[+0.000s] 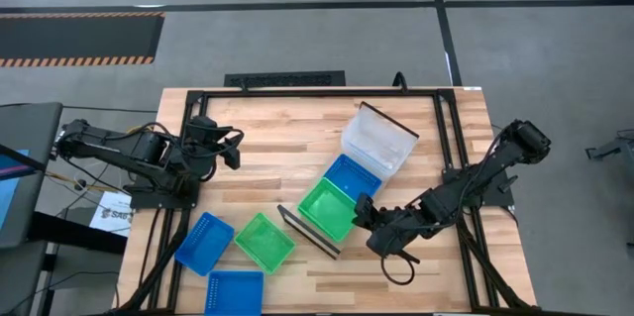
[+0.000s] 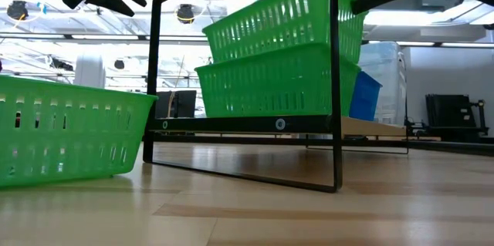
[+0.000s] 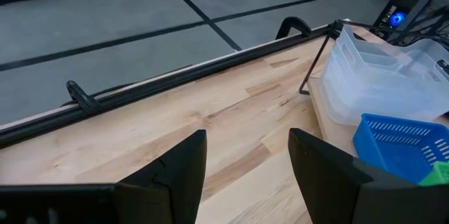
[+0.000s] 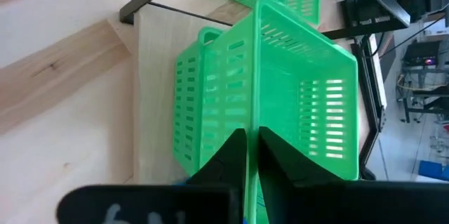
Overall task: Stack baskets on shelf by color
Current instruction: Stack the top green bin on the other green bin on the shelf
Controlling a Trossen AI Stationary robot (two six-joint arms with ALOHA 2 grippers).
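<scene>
High view: shelf (image 1: 349, 189), long axis diagonal across the slatted tabletop (image 1: 277, 138), carrying clear baskets (image 1: 379, 139) at the far end, a blue basket (image 1: 354, 177) mid-board, stacked green baskets (image 1: 328, 208) at the near end. Right gripper (image 1: 363, 213) sits at the stack's edge; the right wrist view shows its fingers (image 4: 231, 161) pinching the upper green basket's wall (image 4: 291, 90). Low view alone shows that basket tilted on the lower one (image 2: 270, 88). Loose on the table: one green basket (image 1: 264, 242), two blue baskets (image 1: 206, 243). Left gripper (image 1: 230, 150), fingers spread, hangs over bare wood. Grey floor beyond.
</scene>
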